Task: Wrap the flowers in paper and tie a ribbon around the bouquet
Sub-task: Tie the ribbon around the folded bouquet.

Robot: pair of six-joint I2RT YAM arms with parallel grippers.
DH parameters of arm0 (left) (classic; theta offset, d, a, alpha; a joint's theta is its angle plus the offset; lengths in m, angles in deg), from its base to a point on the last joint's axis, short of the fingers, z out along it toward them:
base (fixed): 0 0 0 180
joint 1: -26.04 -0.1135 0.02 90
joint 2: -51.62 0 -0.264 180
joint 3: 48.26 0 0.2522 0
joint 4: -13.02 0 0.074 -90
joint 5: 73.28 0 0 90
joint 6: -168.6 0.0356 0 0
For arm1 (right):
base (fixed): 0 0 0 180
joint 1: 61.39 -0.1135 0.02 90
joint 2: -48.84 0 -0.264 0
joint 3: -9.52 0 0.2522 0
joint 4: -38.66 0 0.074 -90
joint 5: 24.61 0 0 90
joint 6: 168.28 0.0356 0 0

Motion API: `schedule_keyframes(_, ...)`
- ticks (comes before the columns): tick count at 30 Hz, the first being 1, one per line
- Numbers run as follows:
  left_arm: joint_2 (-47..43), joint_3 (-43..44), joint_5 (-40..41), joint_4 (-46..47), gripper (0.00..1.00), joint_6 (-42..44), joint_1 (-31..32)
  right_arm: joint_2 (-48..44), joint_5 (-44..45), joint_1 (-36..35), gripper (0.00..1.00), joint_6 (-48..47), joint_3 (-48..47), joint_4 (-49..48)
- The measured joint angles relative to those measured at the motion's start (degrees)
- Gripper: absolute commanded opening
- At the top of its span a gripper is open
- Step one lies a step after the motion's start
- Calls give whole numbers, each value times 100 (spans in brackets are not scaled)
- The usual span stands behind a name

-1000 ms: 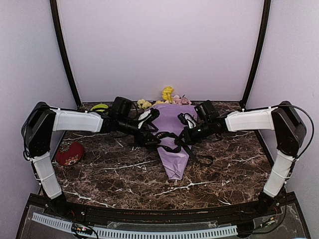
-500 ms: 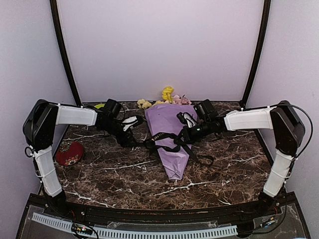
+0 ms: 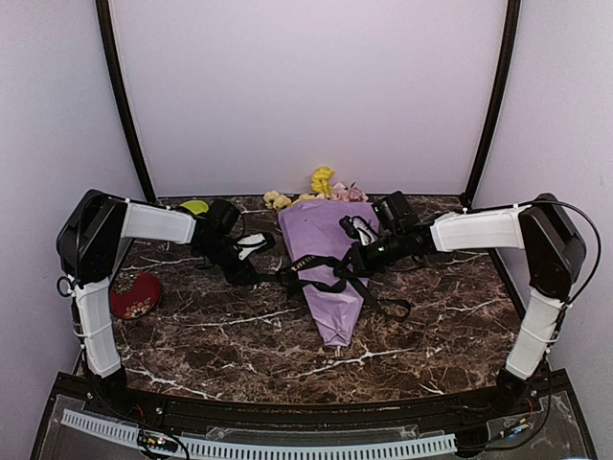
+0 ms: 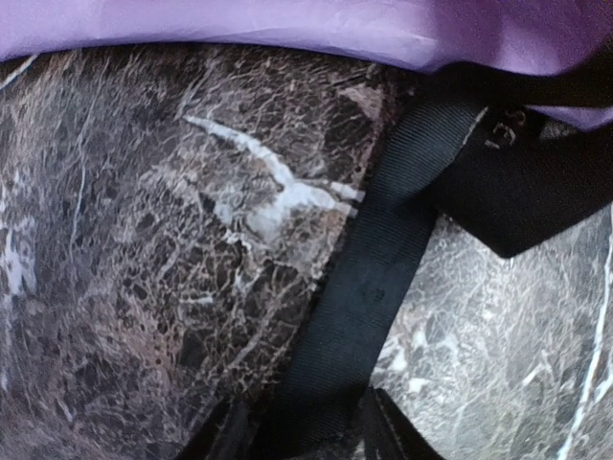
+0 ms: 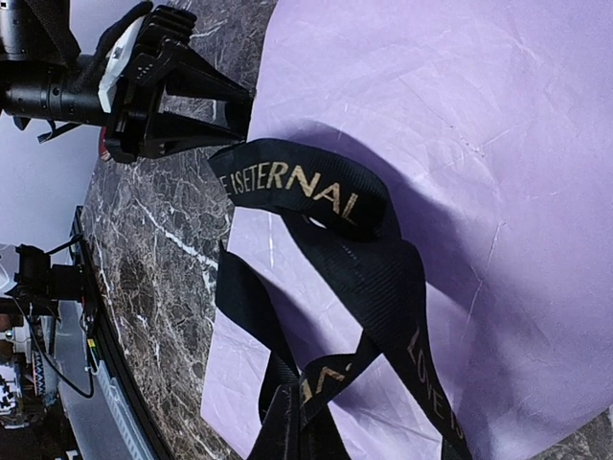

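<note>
The bouquet (image 3: 330, 287) lies at the middle of the dark marbled surface (image 3: 220, 335). Its lilac paper (image 5: 460, 125) is rolled into a cone with the point toward the near edge. The yellow, cream and pink flowers (image 3: 324, 180) spill out of the wide end at the back. The black ribbon (image 3: 311, 264), with its gold lettering, crosses the cone in loose loops, one tail trailing off to the right. The right arm (image 3: 479, 230) reaches in from the right, its jaws pressed together on bunched strands of the ribbon over the paper. The left arm (image 3: 158, 225) ends just beside the cone's left edge. The band runs flat between its jaws, and whether they pinch it I cannot tell. A green bowl (image 3: 194, 206) sits at the back left and a red rounded object (image 3: 132, 294) near the left edge.
</note>
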State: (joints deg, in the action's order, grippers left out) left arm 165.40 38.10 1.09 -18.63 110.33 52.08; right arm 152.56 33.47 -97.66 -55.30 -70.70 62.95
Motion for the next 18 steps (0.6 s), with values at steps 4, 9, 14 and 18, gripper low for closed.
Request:
schedule_keyframes(4,2,17,-68,-44,0,-136,39,0,-2,0,0,4,0,-33)
schedule_keyframes(9,0,-4,-192,-20,0,-402,42,0,-2,0,0,0,0,-24)
schedule_keyframes(14,-35,-125,120,332,0,-857,26,0,4,0,0,-24,0,9)
schedule_keyframes(18,-35,-162,544,636,0,-1156,9,0,24,0,0,-129,-22,125)
